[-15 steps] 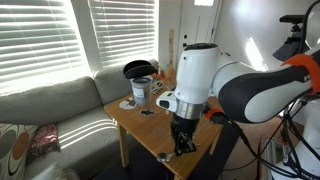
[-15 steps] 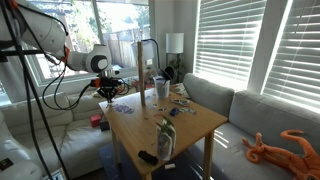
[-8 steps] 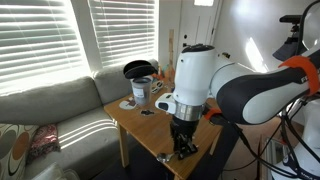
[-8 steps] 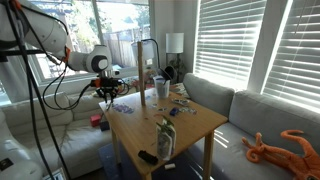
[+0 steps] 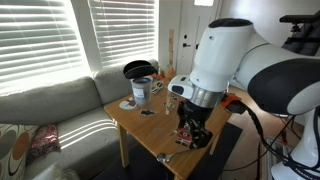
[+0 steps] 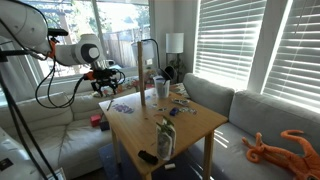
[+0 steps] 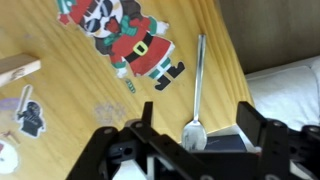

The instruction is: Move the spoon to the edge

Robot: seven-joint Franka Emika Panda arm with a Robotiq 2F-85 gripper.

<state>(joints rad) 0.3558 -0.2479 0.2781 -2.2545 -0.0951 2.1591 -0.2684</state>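
In the wrist view a metal spoon lies flat on the light-brown wooden table, its handle running alongside the table's edge and its bowl toward the camera. My gripper hangs open just above the spoon's bowl, one finger on each side, touching nothing. In an exterior view the gripper stands a little above the table's near corner, where the spoon shows as a small glint by the edge. From the opposite side the gripper hovers over the far-left rim; there the spoon is too small to make out.
A Santa sticker lies on the tabletop and a tall wooden post stands on it. A large plastic tub and dark bowl stand at the back. A bottle stands near the front. Sofas flank the table.
The jaws went from shut to wide open, letting go of the spoon, which now rests on the table by the edge. The arm has lifted and swung away slightly.
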